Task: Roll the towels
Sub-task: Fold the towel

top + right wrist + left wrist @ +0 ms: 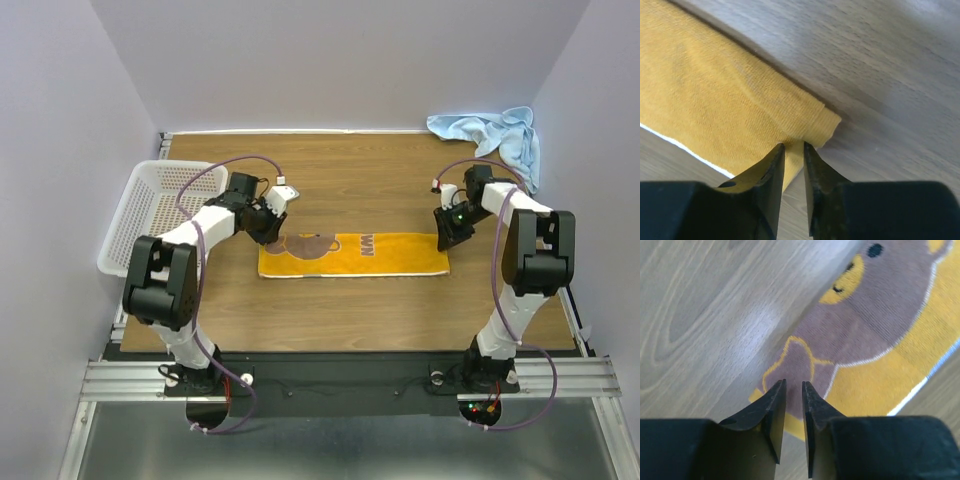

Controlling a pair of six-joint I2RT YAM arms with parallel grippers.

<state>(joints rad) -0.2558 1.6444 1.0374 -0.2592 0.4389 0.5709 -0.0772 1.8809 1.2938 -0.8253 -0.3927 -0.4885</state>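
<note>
The mustard-yellow towel point(390, 255) lies flat as a long strip across the middle of the table, its brown print at the left end. My left gripper point(272, 238) hovers low over that left end. In the left wrist view its jaws point(793, 385) stand a narrow gap apart over the brown print point(860, 320), with nothing pinched. My right gripper point(443, 240) is at the strip's right end. In the right wrist view its tips point(794, 146) straddle the towel's edge point(715, 90) beside a small raised fold point(822, 122), a slim gap between them. The light blue towel point(490, 135) lies crumpled at the back right corner.
A white perforated basket point(150, 210) hangs over the table's left edge, close behind my left arm. Walls enclose the table at the back and on both sides.
</note>
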